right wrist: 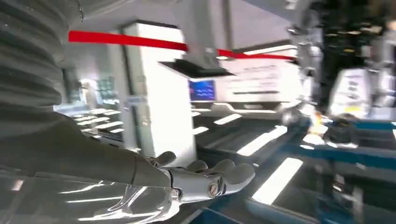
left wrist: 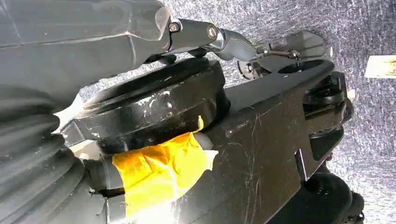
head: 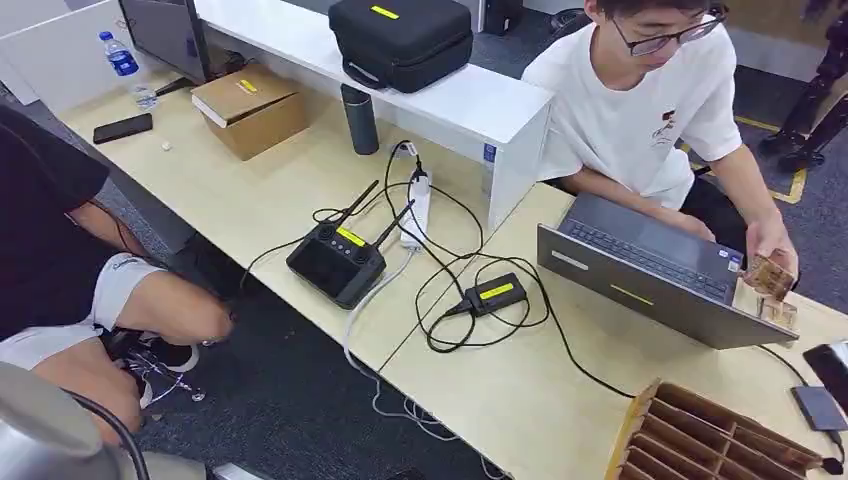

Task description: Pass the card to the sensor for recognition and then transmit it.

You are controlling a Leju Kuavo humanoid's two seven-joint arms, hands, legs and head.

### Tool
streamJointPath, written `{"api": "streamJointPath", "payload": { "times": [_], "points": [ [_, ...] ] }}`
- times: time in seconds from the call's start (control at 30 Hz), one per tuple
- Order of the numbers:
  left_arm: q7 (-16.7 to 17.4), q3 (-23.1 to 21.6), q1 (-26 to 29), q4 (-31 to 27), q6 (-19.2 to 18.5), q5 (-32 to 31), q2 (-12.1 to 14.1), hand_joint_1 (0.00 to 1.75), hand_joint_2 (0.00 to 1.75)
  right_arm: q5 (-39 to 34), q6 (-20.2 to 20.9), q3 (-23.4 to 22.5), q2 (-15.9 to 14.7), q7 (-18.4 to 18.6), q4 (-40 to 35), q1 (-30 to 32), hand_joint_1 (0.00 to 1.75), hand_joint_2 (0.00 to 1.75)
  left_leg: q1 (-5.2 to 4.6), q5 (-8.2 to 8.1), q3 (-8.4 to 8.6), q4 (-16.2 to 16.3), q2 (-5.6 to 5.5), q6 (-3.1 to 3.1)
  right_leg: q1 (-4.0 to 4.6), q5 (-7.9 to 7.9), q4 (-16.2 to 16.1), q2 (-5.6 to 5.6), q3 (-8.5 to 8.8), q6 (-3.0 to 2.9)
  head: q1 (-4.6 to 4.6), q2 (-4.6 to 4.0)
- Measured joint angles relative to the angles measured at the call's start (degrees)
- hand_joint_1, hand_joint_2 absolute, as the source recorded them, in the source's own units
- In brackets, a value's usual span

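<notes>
A wooden slotted rack (head: 700, 440) stands at the near right corner of the light wooden desk (head: 280, 190). Beside it lies a flat grey card-like thing (head: 818, 406) with a cable. A small black box with a yellow label (head: 495, 293) sits mid-desk, wired up. A person in a white shirt (head: 640, 110) holds a small brown piece (head: 770, 275) by an open laptop (head: 650, 270). My left hand (left wrist: 224, 39) hangs beside my dark body, fingers apart, holding nothing. My right hand (right wrist: 201, 179) is raised toward the blurred room, fingers stretched out and empty.
A black controller with antennas (head: 338, 260), a power strip (head: 417, 210) and looping cables lie mid-desk. Farther back are a cardboard box (head: 250, 108), a phone (head: 123, 128), a water bottle (head: 127, 68) and a black case (head: 400, 38). A seated person (head: 60, 270) is at the left.
</notes>
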Motion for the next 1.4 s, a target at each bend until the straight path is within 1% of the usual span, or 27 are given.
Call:
{"api": "streamJointPath", "payload": {
  "times": [0.1, 0.17, 0.27, 0.37, 0.43, 0.53, 0.63, 0.73, 0.87, 0.97, 1.03, 1.13, 1.17, 1.2, 1.33, 1.4],
  "points": [
    [0.0, 0.0, 0.03, 0.0, 0.02, 0.24, 0.0, 0.0, 1.75, -0.85, -0.39, -2.08, -3.34, -0.9, 0.37, 1.54, 0.0, 1.75, 0.0, 0.02, -0.07, 0.01, -0.05, 0.03, 0.0, 0.0, -0.01, -0.06, -0.04, 0.01, 0.02, 0.0],
    [0.0, 0.0, 0.03, 0.02, 0.17, 0.85, -0.02, 0.0, 1.75, -1.35, -0.37, -3.51, -5.78, 0.06, 0.66, 2.54, 0.0, 1.75, -0.02, 0.0, -0.03, 0.03, 0.04, 0.05, 0.0, 0.0, -0.04, 0.03, -0.08, 0.01, 0.0, 0.0],
    [0.17, 0.0, 0.06, 0.02, 0.59, 1.66, -0.04, 0.0, 1.75, -2.38, -0.35, -6.92, -11.0, 0.62, 1.02, 5.15, 0.0, 1.75, -0.01, 0.01, -0.16, 0.04, -0.35, 0.06, 0.01, -0.04, -0.07, -0.46, -0.01, 0.07, 0.04, 0.0],
    [0.17, 0.0, 0.06, 0.02, 0.74, 2.66, -0.07, 0.0, 1.75, -4.93, -0.57, -11.27, -16.6, -1.11, 1.68, 8.19, 0.0, 1.75, -0.03, -0.03, -0.19, 0.05, -0.36, 0.11, 0.0, -0.05, -0.09, -0.46, -0.02, 0.08, 0.02, 0.0],
    [0.2, 0.02, 0.12, 0.02, 0.79, 3.43, -0.09, 0.0, 1.75, -6.11, -0.89, -14.93, -20.96, -1.99, 2.73, 11.13, 0.0, 1.75, -0.05, -0.05, -0.22, 0.07, -0.44, 0.13, -0.01, -0.09, -0.13, -0.53, -0.01, 0.15, 0.0, 0.0],
    [0.52, 0.04, 0.16, 0.02, 1.22, 4.44, -0.22, 0.0, 1.75, -6.73, -0.9, -21.91, -27.41, -0.96, 4.59, 18.39, 0.0, 1.75, -0.04, -0.17, -0.24, 0.08, -0.76, 0.31, 0.0, -0.27, -0.22, -0.84, 0.21, 0.4, 0.02, 0.0],
    [0.55, 0.09, 0.21, 0.02, 1.53, 5.22, -0.26, 0.0, 1.75, -7.47, -0.98, -28.27, -31.14, -0.29, 7.32, 25.63, 0.0, 1.75, -0.05, -0.31, -0.21, 0.04, -0.8, 0.41, -0.01, -0.34, -0.23, -0.85, 0.2, 0.37, 0.0, 0.0],
    [0.55, 0.18, 0.24, 0.02, 1.62, 5.86, -0.31, 0.0, 1.75, -8.06, -1.62, -34.41, -32.89, 0.18, 11.2, 31.98, 0.0, 1.75, -0.04, -0.42, -0.13, 0.03, -0.6, 0.34, -0.01, -0.4, -0.23, -0.62, 0.17, 0.34, 0.02, 0.0],
    [0.55, 0.33, 0.25, 0.04, 1.68, 6.58, -0.33, 0.0, 1.75, -9.07, -2.14, -40.46, -32.76, 0.09, 15.76, 38.16, 0.0, 1.75, -0.04, -0.44, -0.09, -0.01, -0.48, 0.31, -0.01, -0.45, -0.22, -0.5, 0.13, 0.29, 0.0, 0.0],
    [0.57, 0.52, 0.28, 0.04, 2.19, 7.19, -0.5, 0.0, 1.75, -10.03, -3.06, -44.79, -30.68, -0.46, 19.22, 42.13, 0.0, 1.75, 0.03, -0.44, -0.06, -0.03, -0.47, 0.3, 0.05, -0.48, -0.22, -0.53, 0.21, 0.27, 0.02, 0.0],
    [0.61, 0.54, 0.27, 0.04, 2.45, 7.36, -0.57, 0.0, 1.75, -10.05, -3.04, -47.18, -28.15, -0.15, 21.22, 43.9, 0.0, 1.75, 0.03, -0.45, -0.02, -0.07, -0.33, 0.28, 0.05, -0.48, -0.22, -0.45, 0.2, 0.26, 0.02, 0.0],
    [0.63, 0.55, 0.27, 0.04, 2.73, 7.49, -0.66, 0.0, 1.75, -10.03, -2.36, -49.54, -24.04, 1.27, 23.25, 45.46, 0.0, 1.75, 0.02, -0.45, 0.08, -0.15, -0.14, 0.28, 0.04, -0.47, -0.21, -0.26, 0.2, 0.24, -0.07, 0.0],
    [0.66, 0.53, 0.26, 0.04, 2.75, 7.54, -0.68, 0.0, 1.75, -9.79, -2.21, -50.15, -22.66, 1.72, 23.71, 45.77, 0.0, 1.75, 0.02, -0.45, 0.1, -0.16, -0.07, 0.27, 0.04, -0.47, -0.21, -0.17, 0.2, 0.22, 0.05, 0.0],
    [0.68, 0.52, 0.27, 0.04, 2.78, 7.54, -0.68, 0.0, 1.75, -9.68, -1.46, -50.51, -21.67, 2.19, 24.02, 46.0, 0.0, 1.75, 0.02, -0.45, 0.13, -0.16, -0.03, 0.27, 0.03, -0.47, -0.21, -0.12, 0.2, 0.22, -0.07, 0.0],
    [0.7, 0.55, 0.26, 0.04, 2.93, 7.72, -0.7, 0.0, 1.75, -7.6, 2.69, -51.23, -15.64, 5.07, 25.36, 46.23, 0.0, 1.75, 0.05, -0.45, 0.22, -0.18, 0.08, 0.26, 0.06, -0.46, -0.2, 0.0, 0.22, 0.19, 0.0, 0.0],
    [0.7, 0.55, 0.22, 0.04, 4.09, 8.28, -1.03, 0.0, 1.75, -6.79, 4.81, -51.43, -12.4, 6.21, 25.9, 46.22, 0.0, 1.75, 0.07, -0.44, 0.23, -0.19, 0.09, 0.25, 0.07, -0.46, -0.19, 0.0, 0.24, 0.18, 0.0, 0.0]
  ]
}}
